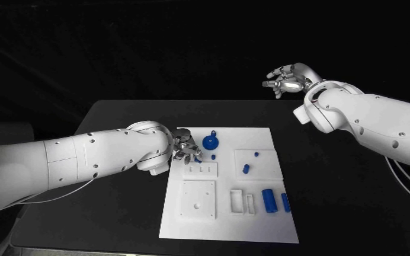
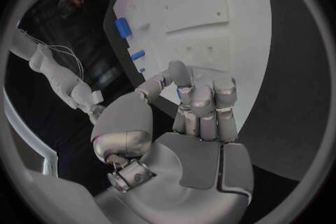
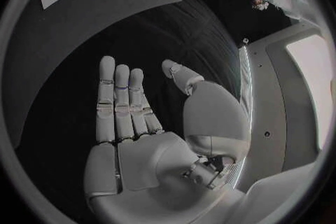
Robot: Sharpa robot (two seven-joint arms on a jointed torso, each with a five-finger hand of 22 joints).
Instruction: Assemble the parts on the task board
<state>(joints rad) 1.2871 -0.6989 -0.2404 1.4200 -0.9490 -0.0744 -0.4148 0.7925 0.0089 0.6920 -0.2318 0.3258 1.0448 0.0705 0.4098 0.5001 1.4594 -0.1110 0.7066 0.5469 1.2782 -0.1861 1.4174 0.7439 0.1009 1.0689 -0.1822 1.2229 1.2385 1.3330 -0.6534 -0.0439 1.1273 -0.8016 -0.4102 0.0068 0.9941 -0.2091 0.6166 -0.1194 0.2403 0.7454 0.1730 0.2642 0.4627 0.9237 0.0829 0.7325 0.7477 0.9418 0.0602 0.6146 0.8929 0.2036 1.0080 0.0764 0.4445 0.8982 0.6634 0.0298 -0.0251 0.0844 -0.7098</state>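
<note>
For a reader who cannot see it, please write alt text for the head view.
The left hand reaches onto the left edge of the white task board on a black table, its fingers curled near small blue parts. The right hand is raised beyond the table's far edge, holding nothing.

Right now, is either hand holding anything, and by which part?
The left hand most likely holds a small blue part. The right hand is raised off the board, fingers half open. The left hand is over the board's edge with the part between its fingers.
</note>
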